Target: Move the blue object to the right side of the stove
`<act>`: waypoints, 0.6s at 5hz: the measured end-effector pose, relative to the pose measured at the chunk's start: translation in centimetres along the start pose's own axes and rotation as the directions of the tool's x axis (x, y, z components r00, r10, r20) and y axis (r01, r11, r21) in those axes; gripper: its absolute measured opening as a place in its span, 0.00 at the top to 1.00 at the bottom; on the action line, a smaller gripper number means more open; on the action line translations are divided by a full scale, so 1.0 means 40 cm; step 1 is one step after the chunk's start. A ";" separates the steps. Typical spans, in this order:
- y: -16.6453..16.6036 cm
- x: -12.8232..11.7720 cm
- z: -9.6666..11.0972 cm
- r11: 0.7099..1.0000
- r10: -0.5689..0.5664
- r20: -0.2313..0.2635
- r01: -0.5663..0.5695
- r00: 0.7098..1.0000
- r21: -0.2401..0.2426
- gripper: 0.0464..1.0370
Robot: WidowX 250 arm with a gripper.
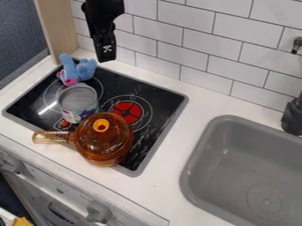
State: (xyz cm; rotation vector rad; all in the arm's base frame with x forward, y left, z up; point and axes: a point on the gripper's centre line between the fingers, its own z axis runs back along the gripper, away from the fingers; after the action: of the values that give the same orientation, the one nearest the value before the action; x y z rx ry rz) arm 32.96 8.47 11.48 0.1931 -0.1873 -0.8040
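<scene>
The stove top (pixel 164 111) is glossy black, like glass, and the lidded pot (pixel 104 142) looks like smooth, see-through amber glass. The can (pixel 78 100) has a dull metal end. That blue toy (pixel 77 70) seems soft, like plush cloth. Shiny white tiles (pixel 186 22); a smooth grey sink (pixel 227 162), rather matt.

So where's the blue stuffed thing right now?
In the camera view, the blue plush is at the upper left, on the stove's back left corner, just behind the can.
</scene>
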 end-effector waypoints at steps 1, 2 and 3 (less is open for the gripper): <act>-0.006 -0.005 -0.025 1.000 0.007 -0.018 -0.008 1.000 -0.025 0.04; 0.034 -0.048 -0.076 0.993 0.119 -0.082 -0.119 0.990 -0.003 0.04; 0.097 -0.088 -0.098 0.973 0.232 -0.099 -0.230 0.968 0.025 0.04</act>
State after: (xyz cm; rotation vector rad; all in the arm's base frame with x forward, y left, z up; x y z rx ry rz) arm 34.21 14.05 8.29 0.2193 -0.1165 -0.5595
